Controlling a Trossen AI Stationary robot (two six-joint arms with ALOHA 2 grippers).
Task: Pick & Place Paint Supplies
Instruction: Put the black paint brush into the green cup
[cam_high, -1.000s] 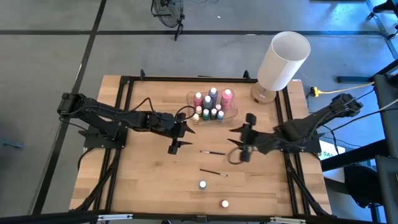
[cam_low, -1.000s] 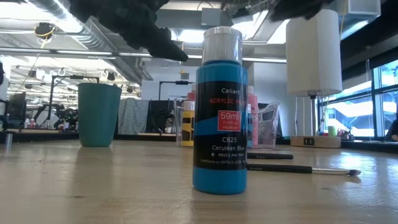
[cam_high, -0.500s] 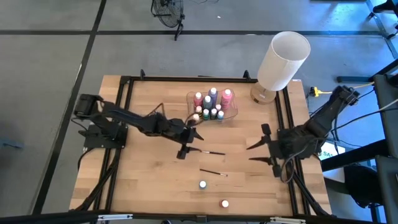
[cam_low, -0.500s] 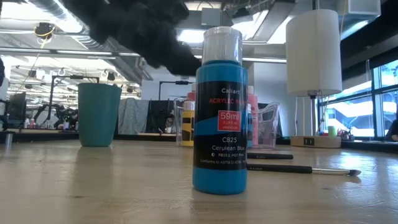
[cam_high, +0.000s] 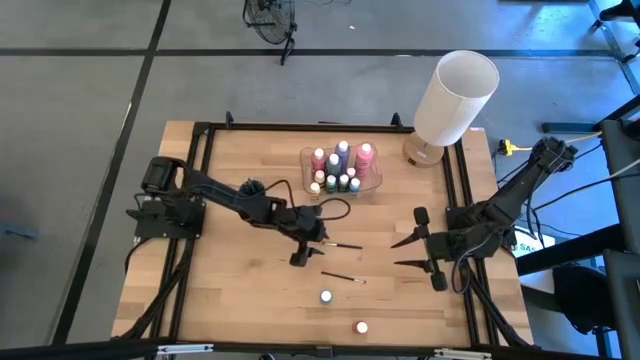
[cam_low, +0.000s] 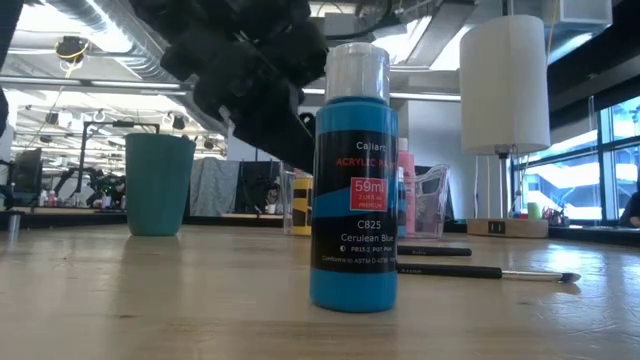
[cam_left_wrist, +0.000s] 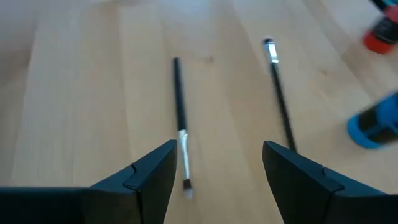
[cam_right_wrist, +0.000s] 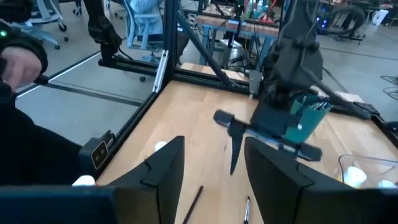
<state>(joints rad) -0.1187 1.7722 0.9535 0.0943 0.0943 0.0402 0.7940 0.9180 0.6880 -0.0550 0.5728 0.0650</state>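
Two thin paintbrushes lie loose near the middle of the wooden table (cam_high: 230, 290): the upper paintbrush (cam_high: 341, 245) and, at about 5 o'clock from it, the lower paintbrush (cam_high: 341, 277), each a dark handle with a metal ferrule and a pale tip. The left gripper (cam_high: 303, 250) hovers just beside the upper one with its fingers spread wide and nothing between them; in its wrist view both brushes lie side by side ahead of the fingers. A cerulean blue acrylic bottle (cam_low: 353, 176) with a clear-white cap stands at 6 o'clock from the brushes, and a red bottle (cam_high: 361, 327) stands at 5 o'clock from it. Farther back, at 12 o'clock, a clear container (cam_high: 372, 181) holds a cluster of pink, purple, grey and small white-capped bottles. The right gripper (cam_high: 405, 252) waits at 3 o'clock, well apart from the brushes, its fingers parted and empty.
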